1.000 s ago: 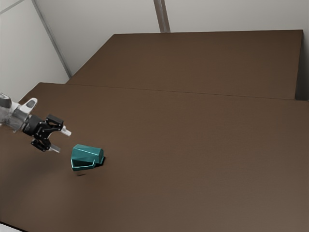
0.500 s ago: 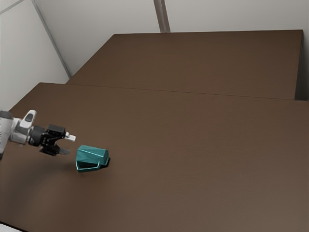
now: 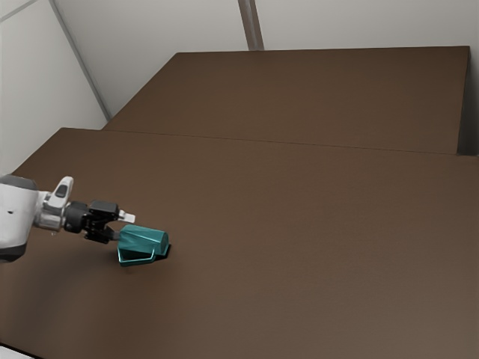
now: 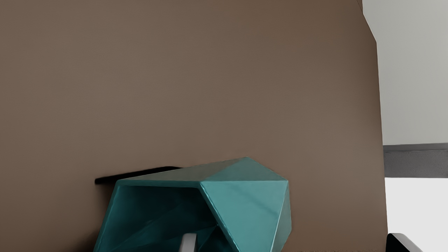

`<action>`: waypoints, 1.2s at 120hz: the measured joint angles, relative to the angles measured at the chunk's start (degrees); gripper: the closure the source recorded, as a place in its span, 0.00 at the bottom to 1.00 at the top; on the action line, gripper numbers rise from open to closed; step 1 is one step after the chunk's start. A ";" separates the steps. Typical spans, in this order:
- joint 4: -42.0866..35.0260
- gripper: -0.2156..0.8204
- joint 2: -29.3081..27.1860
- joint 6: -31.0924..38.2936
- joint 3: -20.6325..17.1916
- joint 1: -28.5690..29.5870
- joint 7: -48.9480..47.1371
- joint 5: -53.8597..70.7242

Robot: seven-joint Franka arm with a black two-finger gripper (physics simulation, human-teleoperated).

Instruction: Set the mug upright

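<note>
And here's the mug (image 3: 146, 239), teal all over, down on its side on the table (image 3: 299, 224)! It's lying over toward the exterior view's left, right by the gripper (image 3: 123, 226), with its open mouth facing that way and its body narrowing toward the exterior view's right. Look at those walls: flat, angular panels meeting at crisp edges, brighter where the light catches them. The wrist view peers straight into the mouth, an angular rim around a deep, dark teal inside, and one fingertip (image 4: 189, 242) shows against that hollow; whether it touches the mug, I can't tell.
</note>
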 joint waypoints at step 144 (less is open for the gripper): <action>13.78 0.95 -1.49 -5.84 -1.23 -3.68 -3.30 6.84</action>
